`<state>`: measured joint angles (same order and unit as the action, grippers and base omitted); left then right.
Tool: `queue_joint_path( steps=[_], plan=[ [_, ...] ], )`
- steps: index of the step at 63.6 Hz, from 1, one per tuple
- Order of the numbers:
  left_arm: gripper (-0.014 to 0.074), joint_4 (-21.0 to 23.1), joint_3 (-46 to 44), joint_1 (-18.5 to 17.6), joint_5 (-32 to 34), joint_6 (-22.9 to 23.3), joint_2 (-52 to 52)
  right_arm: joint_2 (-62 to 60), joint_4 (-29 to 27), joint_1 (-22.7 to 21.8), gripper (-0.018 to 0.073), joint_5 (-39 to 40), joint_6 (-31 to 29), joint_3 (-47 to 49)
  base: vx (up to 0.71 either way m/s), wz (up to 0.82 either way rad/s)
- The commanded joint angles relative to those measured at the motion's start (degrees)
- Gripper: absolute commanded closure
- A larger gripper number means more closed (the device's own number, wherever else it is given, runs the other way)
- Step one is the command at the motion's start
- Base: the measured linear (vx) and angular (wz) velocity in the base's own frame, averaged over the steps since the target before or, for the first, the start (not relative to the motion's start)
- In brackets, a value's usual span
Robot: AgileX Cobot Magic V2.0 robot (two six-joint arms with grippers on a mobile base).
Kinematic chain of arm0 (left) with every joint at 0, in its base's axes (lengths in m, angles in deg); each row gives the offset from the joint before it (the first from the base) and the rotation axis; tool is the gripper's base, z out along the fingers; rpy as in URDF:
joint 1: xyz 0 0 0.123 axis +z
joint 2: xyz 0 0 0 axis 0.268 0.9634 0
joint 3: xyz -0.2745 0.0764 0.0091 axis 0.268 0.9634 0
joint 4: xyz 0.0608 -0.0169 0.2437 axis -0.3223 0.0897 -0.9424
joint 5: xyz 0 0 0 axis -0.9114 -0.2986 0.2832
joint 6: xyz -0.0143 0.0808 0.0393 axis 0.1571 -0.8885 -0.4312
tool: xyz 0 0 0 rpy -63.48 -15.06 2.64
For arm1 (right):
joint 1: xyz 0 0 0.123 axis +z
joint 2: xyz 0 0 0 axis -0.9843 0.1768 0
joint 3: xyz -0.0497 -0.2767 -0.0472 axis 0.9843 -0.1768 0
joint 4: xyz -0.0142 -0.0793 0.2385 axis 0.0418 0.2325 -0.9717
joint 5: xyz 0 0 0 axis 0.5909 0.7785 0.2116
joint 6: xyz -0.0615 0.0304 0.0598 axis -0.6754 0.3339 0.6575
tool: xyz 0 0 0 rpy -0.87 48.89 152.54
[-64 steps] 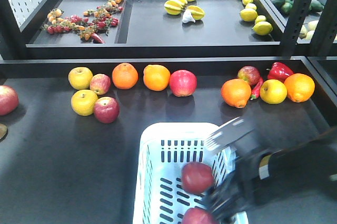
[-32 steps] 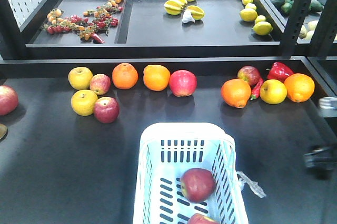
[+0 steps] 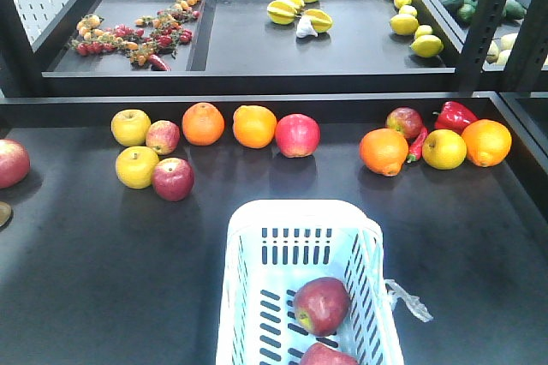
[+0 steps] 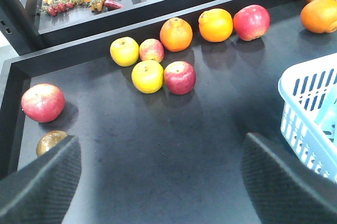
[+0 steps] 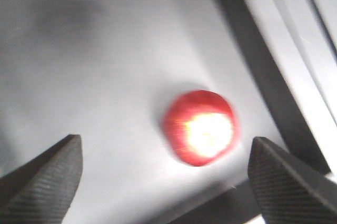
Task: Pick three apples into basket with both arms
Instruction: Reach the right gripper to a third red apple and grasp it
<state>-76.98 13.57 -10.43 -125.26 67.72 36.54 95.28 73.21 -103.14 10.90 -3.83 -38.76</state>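
Note:
The pale basket (image 3: 244, 236) stands at the table's front middle and holds two red apples, one (image 3: 321, 305) in its middle and one (image 3: 325, 355) at the frame's bottom edge. More red apples lie on the table, among them one (image 3: 173, 178) beside the yellow apples and one (image 3: 297, 134) next to the oranges. No arm shows in the front view. My left gripper (image 4: 163, 182) hangs open over bare table left of the basket (image 4: 310, 108), with an apple (image 4: 179, 77) ahead. My right gripper (image 5: 166, 182) is open and empty, with a blurred red apple (image 5: 200, 128) ahead of it.
Two oranges (image 3: 229, 125) and yellow apples (image 3: 133, 146) line the back left. An orange (image 3: 384, 152), red pepper (image 3: 455, 115) and yellow apple (image 3: 443, 148) sit back right. A raised black ledge (image 3: 257, 99) fronts the upper shelf holding starfruit (image 3: 300, 7), lemons and tomatoes. A clear plastic scrap (image 3: 409, 298) hangs off the basket.
The right arm, over the basket's right side one second ago, pulled away to the right and left the front view. The apple in the basket has settled.

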Motion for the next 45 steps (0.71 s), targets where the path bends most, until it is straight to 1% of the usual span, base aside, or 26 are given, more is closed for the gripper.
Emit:
queue_joint_path(
  steps=[1,7,16,22,36,45],
  plan=[
    [0.0011,-0.91,-1.27,-0.02,3.66,0.61,0.41,0.96,1.07,-1.53,-0.0035,2.80,0.43,1.52,0.00,0.00],
    [0.0011,-0.91,-1.27,-0.02,3.66,0.61,0.41,3.56,1.89,-2.37,-0.0035,3.75,1.94,1.52,0.00,0.00],
    [0.0011,-0.91,-1.27,-0.02,3.66,0.61,0.41,6.49,6.23,-3.82,-0.0035,3.50,6.27,1.52,0.00,0.00],
    [0.0011,-0.91,-1.27,-0.02,3.66,0.61,0.41,7.58,8.11,-4.10,-0.0035,3.50,7.91,1.52,0.00,0.00],
    [0.0011,-0.91,-1.27,-0.02,3.66,0.61,0.41,11.55,10.95,-4.04,-0.0035,4.32,10.44,1.52,0.00,0.00],
    [0.0011,-0.91,-1.27,-0.02,3.66,0.61,0.41,15.41,10.95,-4.04,-0.0035,5.03,10.43,1.52,0.00,0.00]
  ],
)
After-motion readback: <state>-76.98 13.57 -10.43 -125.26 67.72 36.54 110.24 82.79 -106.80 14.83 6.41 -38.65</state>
